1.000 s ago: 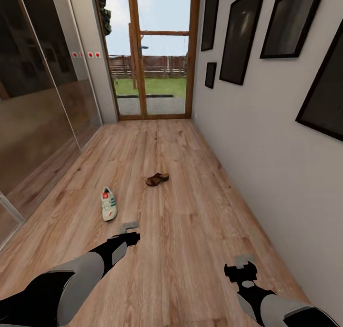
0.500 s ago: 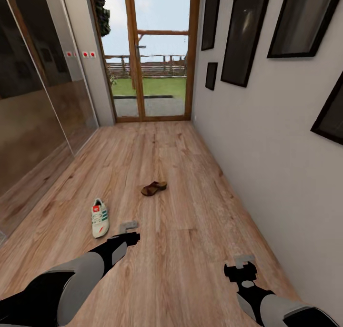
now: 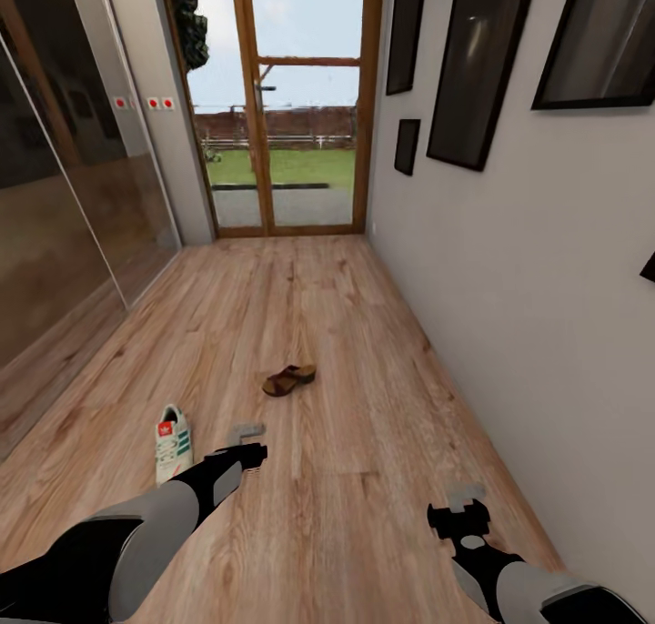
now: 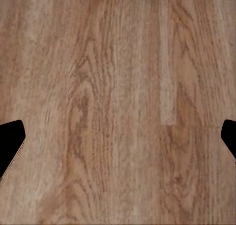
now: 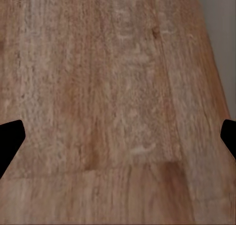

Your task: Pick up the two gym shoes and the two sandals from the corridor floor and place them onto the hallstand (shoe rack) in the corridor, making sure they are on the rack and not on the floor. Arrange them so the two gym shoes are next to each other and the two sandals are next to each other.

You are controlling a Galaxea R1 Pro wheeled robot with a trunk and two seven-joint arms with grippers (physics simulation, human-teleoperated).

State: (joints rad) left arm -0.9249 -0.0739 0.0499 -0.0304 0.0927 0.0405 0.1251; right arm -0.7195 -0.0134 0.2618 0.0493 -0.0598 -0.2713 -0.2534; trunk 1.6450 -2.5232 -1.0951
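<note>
Gym shoe [image 3: 172, 441] lies on the corridor floor [image 3: 346, 406], just beside our left tool [image 3: 246, 435], on its outboard side and about level with the tip; long axis runs roughly along the corridor, red-tagged tongue end away from us, toe end toward us; so the shoe sits at a wide angle to the left forearm rather than parallel to it. Left tool is clearly the nearer one; right tool [image 3: 466, 498] is well apart from the shoe, over by the wall with the picture frames [image 3: 473, 60]. One sandal [image 3: 288, 379] lies further ahead of the left tool and slightly inboard, long axis diagonal across the planks; near enough to be the second pick, still closer to the left tool than the right. Both wrist views look at bare planks, with fingertips [image 4: 11, 141] at the frame edges set wide, so we read both tools as open with nothing held. Our judgement: the next move is to keep driving forward with both arms held still, the shoe passing further back beside the left forearm. We see one shoe and one sandal here; the hallstand is not in front of us.
</note>
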